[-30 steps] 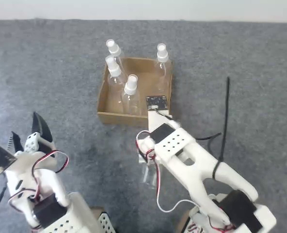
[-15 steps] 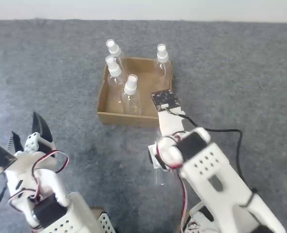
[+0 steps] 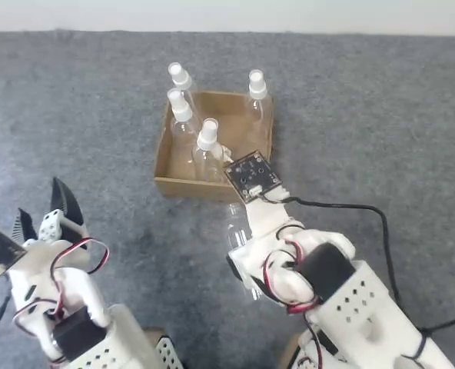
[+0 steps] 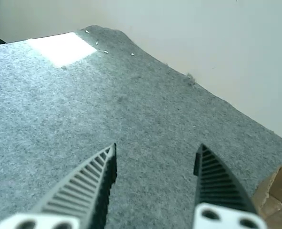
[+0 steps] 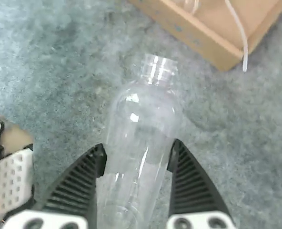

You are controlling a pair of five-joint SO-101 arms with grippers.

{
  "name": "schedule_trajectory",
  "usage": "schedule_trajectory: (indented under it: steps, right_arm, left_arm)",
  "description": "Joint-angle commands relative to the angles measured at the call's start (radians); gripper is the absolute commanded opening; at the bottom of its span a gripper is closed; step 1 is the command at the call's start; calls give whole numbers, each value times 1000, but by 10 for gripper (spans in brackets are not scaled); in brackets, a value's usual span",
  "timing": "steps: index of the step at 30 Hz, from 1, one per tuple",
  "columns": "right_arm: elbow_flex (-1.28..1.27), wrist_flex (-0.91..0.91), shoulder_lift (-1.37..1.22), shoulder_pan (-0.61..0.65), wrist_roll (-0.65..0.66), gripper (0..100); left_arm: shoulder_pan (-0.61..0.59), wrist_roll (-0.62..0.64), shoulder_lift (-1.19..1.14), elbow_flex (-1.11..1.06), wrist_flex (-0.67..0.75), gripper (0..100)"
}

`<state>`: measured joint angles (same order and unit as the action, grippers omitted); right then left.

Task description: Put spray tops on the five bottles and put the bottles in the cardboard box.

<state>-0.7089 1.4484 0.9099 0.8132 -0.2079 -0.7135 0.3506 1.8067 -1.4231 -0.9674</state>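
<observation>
- The uncapped bottle (image 5: pixel 146 109) is clear, with a bare threaded neck and no spray top; it lies tilted between the jaws of the right gripper (image 5: pixel 138 147), neck towards the cardboard box (image 5: pixel 198 40)
- The right jaws are narrowed onto the bottle's body, one on each side; I cannot tell whether the bottle touches the carpet (image 3: pixel 97 115)
- Over the last second the right arm has swung and rolled its wrist: the bottle hung under the arm, farther from the box, and now sits just short of the box's near wall
- That reads as carrying the last bottle towards the box, yet with no top on it, so dropping it in now would leave the task unfinished
- A thin white tube (image 5: pixel 236 28) crosses the box's near wall; it may be the dip tube of the fifth spray top, though the head is hidden
- Four capped bottles (image 3: pixel 207 146) stand at the box; two are plainly inside, while for the two at the rear corners I cannot tell inside from just behind
- The left gripper (image 4: pixel 155 152) has not moved; it hangs over bare carpet, well apart from the box, jaws wide and holding nothing
</observation>
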Motion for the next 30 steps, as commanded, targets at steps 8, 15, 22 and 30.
schedule_trajectory:
  steps: [8, 15, 22, 30]
  right_arm:
    - [28, 59, 229, 2, 169, 6]
    - [20, 124, 292, -156, 285, 6]
    - [-138, 84, 298, -162, 471, 6]
    - [-404, -191, 294, -108, 621, 9]
  left_arm:
    - [3, 11, 17, 8, 29, 246]
    - [2, 11, 17, 8, 29, 246]
    - [2, 11, 17, 8, 29, 246]
    - [0, 11, 17, 8, 29, 246]
